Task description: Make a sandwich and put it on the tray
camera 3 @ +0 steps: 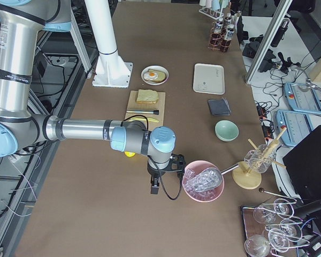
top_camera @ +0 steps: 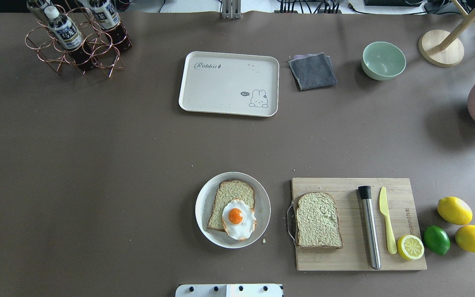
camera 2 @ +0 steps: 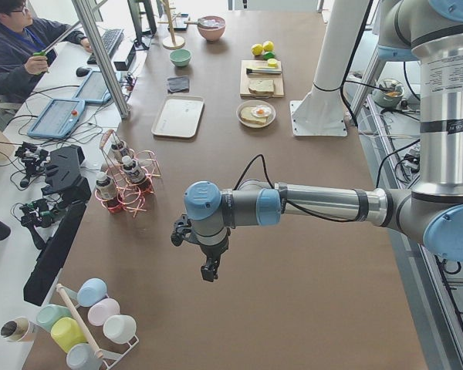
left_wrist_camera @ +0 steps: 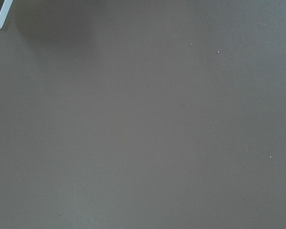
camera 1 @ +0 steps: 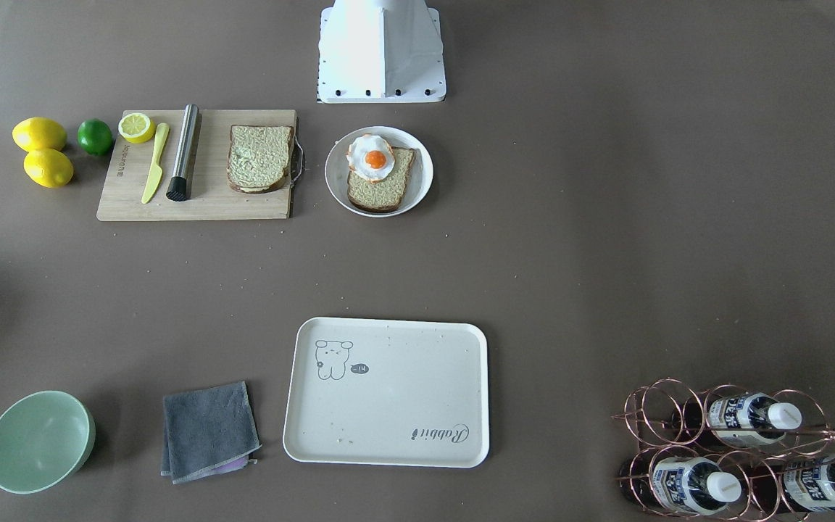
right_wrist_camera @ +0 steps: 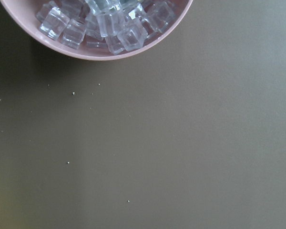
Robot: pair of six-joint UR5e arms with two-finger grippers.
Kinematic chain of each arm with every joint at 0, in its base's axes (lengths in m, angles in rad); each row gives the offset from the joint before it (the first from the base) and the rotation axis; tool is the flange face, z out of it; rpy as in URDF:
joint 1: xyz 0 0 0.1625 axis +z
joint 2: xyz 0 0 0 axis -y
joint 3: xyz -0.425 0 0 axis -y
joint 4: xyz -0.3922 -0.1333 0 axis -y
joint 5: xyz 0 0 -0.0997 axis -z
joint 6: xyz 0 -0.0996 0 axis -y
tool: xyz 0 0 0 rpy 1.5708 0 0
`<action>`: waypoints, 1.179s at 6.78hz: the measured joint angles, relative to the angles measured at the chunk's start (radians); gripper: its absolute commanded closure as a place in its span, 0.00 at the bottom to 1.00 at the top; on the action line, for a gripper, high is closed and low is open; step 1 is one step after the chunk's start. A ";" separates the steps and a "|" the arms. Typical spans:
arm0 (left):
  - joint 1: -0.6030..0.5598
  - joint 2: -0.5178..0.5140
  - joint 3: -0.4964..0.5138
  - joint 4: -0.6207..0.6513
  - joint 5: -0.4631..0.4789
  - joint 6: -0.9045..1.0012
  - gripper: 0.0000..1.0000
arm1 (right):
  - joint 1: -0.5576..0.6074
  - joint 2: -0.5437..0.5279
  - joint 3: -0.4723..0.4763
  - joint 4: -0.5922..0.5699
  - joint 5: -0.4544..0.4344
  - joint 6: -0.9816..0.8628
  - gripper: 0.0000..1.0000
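Currently one bread slice (top_camera: 231,194), with the fried egg (top_camera: 237,218) on its lower corner, lies on the round plate (top_camera: 201,210) at lower centre of the overhead view. The second slice (top_camera: 318,220) lies on the cutting board (top_camera: 349,255) at lower right, and the tray (top_camera: 221,90) is at upper centre, well apart from both. Left gripper (camera 2: 209,271) and right gripper (camera 3: 154,187) show only in side views, so I cannot tell whether their fingers are spread or pressed together.
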 measured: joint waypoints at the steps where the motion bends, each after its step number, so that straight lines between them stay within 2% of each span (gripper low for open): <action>1: 0.000 0.001 0.005 -0.008 0.000 -0.002 0.02 | 0.000 -0.001 0.000 -0.001 0.000 0.000 0.00; 4: -0.006 0.011 0.014 -0.008 -0.001 -0.005 0.02 | 0.000 -0.001 0.002 -0.003 0.002 0.000 0.00; 8: -0.010 0.019 0.017 -0.014 -0.066 -0.005 0.02 | -0.001 0.002 0.001 -0.001 0.009 0.000 0.00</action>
